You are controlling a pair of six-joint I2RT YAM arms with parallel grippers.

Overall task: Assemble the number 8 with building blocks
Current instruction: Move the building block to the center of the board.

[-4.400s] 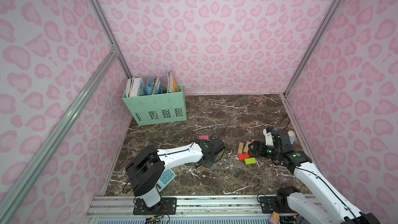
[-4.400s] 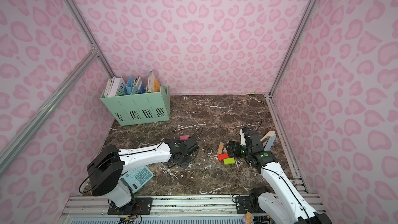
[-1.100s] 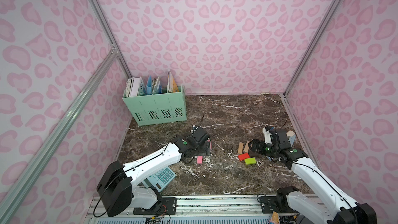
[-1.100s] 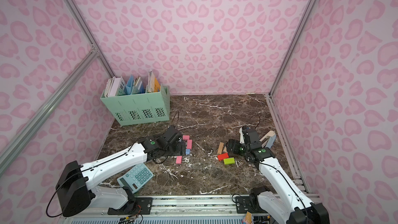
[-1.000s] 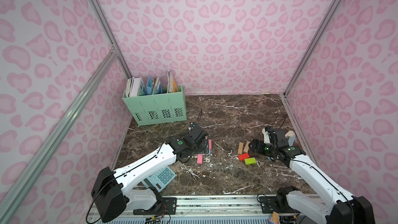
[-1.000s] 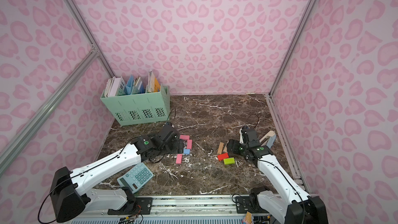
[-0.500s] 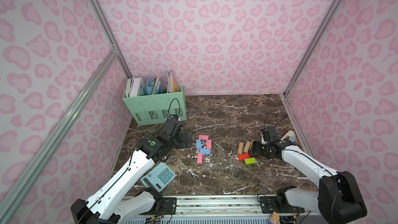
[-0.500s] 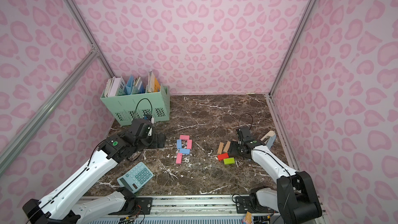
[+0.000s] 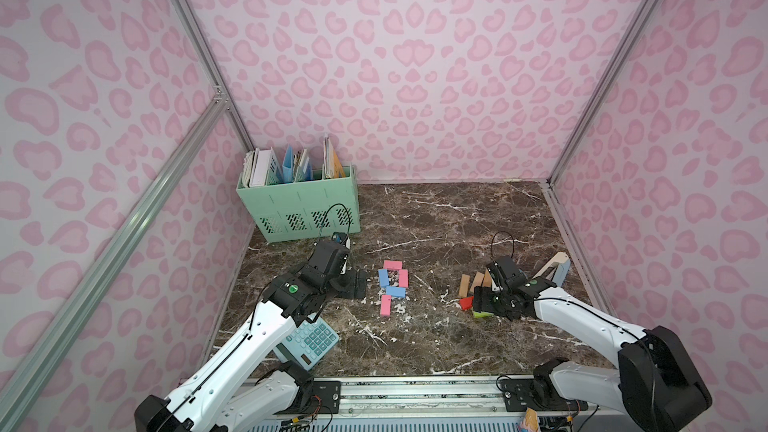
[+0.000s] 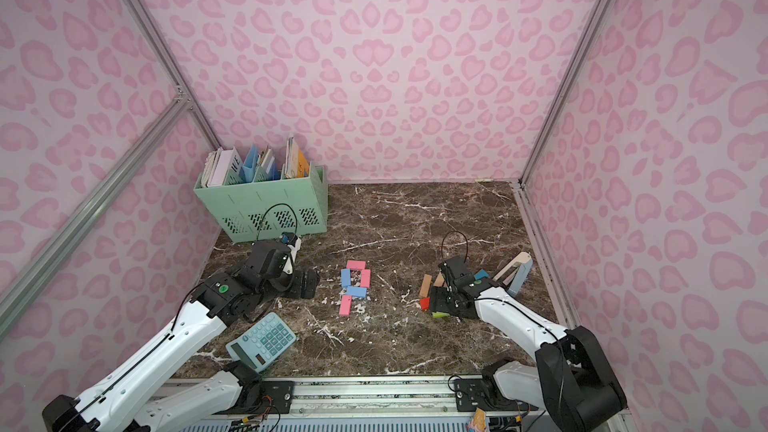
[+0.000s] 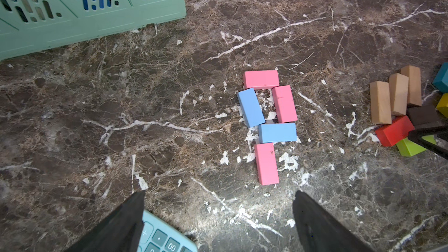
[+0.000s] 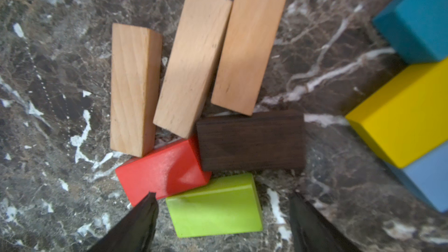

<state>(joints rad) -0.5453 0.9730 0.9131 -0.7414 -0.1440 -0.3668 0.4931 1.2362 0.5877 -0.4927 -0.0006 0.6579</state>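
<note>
- In both top views, five flat rectangular pink and light-blue blocks (image 9: 392, 284) (image 10: 355, 284) lie at lower centre on the dark marble tabletop (image 9: 436, 222). They form a closed loop with one pink block trailing below.
- In a top view, the left gripper (image 9: 360, 284) sits just left of them, jaws spread and empty. The right gripper (image 9: 478, 305) is low over the loose pile of coloured blocks (image 9: 464, 285) at lower right.
- Left wrist view: the black fingers (image 11: 126, 221) stand wide apart with nothing between them. A light-blue calculator (image 11: 164, 236) lies under one.
- Right wrist view: the spread fingers (image 12: 312, 226) straddle the lime-green block (image 12: 215, 207) with gaps on both sides. One tip overlaps the red block (image 12: 162, 170), which touches the dark-brown block (image 12: 252, 140).
</note>
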